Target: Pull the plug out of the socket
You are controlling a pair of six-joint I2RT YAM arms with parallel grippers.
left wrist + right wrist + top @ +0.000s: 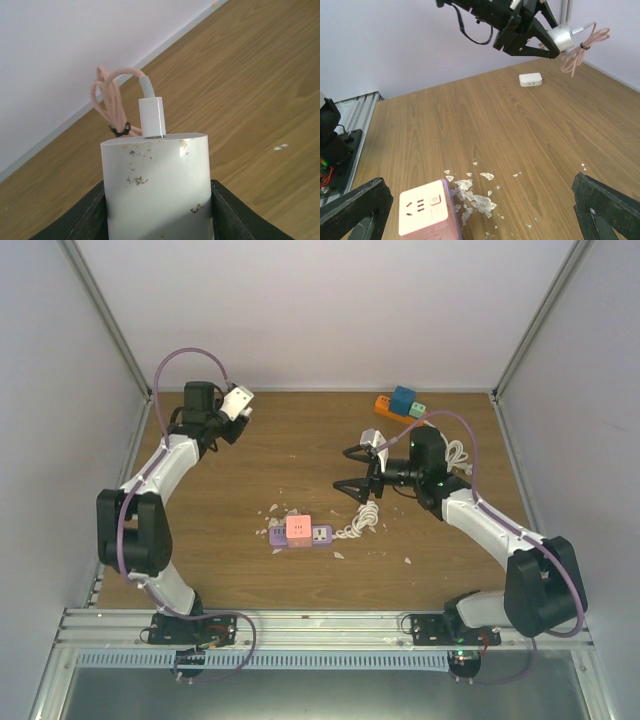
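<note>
My left gripper [236, 406] is clamped on the white charger [156, 185], held above the table toward 10 o'clock in the top view, with a pink cable [112, 97] plugged into its end. My right gripper [358, 472] hangs with fingers apart; the purple socket strip [318, 535] with its pink cube [426, 206] lies at its 7 o'clock

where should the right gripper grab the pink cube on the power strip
Grip the pink cube by two flat opposite side walls, coming straight down from above. It stands proud of the purple strip, so those walls are free, and its boxy shape suits parallel fingers. The right gripper is open nearby.
</note>
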